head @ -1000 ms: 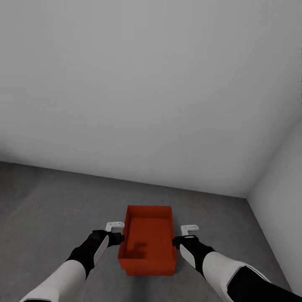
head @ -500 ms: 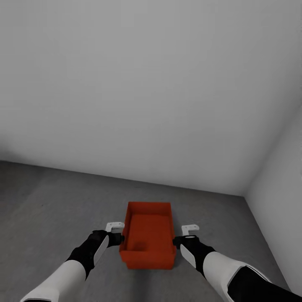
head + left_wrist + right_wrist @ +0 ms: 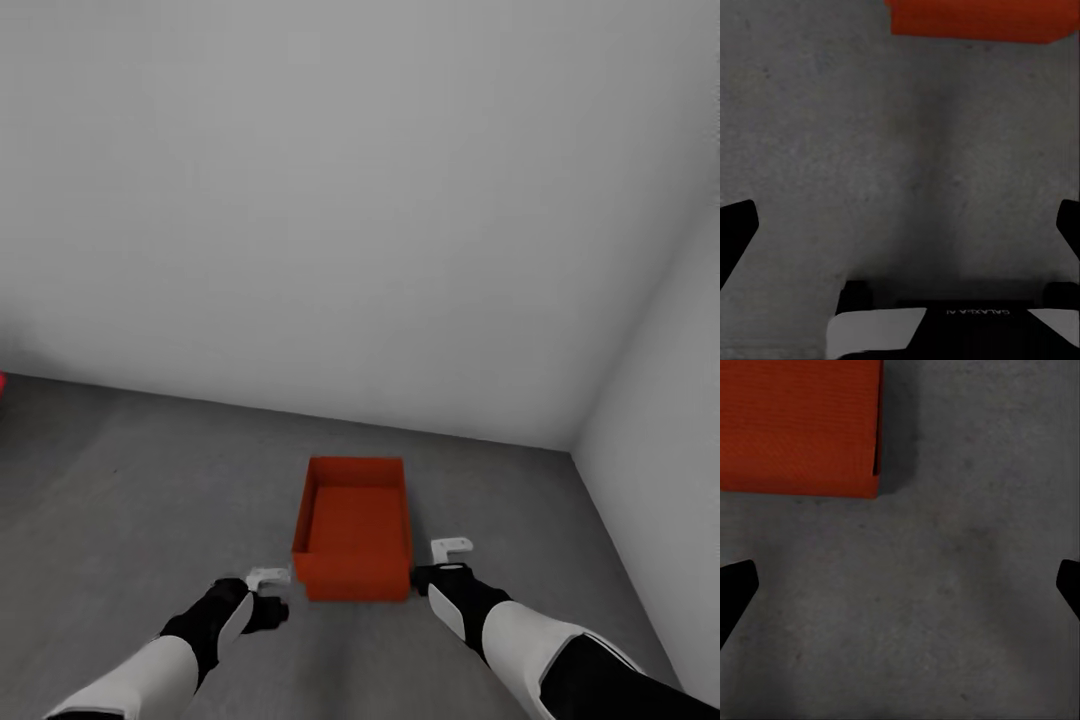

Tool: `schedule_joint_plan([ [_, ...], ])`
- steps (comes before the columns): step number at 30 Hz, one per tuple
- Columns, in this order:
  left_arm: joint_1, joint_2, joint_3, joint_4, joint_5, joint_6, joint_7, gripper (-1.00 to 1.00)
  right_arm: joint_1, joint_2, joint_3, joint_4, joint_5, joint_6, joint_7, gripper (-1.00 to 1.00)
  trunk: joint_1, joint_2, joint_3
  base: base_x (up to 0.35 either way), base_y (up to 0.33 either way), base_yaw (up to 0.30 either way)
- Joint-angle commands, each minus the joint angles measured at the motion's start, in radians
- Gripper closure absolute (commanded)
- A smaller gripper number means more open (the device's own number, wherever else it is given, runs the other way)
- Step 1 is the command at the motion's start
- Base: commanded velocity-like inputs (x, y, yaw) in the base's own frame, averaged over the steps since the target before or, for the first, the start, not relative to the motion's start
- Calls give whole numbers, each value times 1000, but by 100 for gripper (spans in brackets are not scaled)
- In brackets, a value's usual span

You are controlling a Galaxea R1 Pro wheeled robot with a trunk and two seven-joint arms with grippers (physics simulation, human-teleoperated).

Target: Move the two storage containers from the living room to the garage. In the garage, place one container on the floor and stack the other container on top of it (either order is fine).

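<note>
One orange-red storage container (image 3: pixel 352 540) sits upright and open-topped on the dark grey garage floor (image 3: pixel 140 480), close to the corner of the walls. My left gripper (image 3: pixel 273 592) hangs open beside its near left corner, clear of it. My right gripper (image 3: pixel 438 560) is open too, just off the container's right wall with a small gap. In the left wrist view the container (image 3: pixel 979 16) shows as an orange strip beyond the wide-open left gripper (image 3: pixel 900 225). The right wrist view has the container's (image 3: pixel 799 427) corner lying on concrete, away from the open right gripper (image 3: pixel 900 585).
A plain grey-white wall (image 3: pixel 350 200) runs behind the container and meets a side wall (image 3: pixel 660 420) on the right. A sliver of something red (image 3: pixel 2 381) shows at the left edge. Bare concrete stretches to the left of the container.
The container is still on the floor, now farther from me. My left gripper has pulled back toward me, away from its wall. The view has shifted a little.
</note>
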Motion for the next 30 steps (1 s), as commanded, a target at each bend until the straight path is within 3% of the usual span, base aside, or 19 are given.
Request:
schedule_joint_plan([
  [1,-1,1,-3,11,11,5,5,-100,-1,0,8,-2,-5,7,-6,-100,0,-1,-1,-345,0,0],
  [9,-1,5,-3,152,11,-2,4,-100,0,-1,8,23,-8,7,-3,-100,0,-1,-1,-345,0,0],
  [11,-1,5,-3,176,13,-38,4,-100,1,0,8,25,-8,7,-2,-100,0,-1,-1,-345,0,0],
  [14,-1,5,-3,190,15,-86,4,-100,1,0,8,25,-9,6,-2,-100,0,-1,-1,-345,0,0],
  [20,-1,5,-3,211,16,-113,4,-100,8,-6,8,43,-10,5,-2,-100,0,-1,-1,-345,0,0],
  [30,-1,5,-3,246,12,-123,4,-100,100,-13,8,84,-7,-60,26,-100,0,-1,-1,-147,0,0],
])
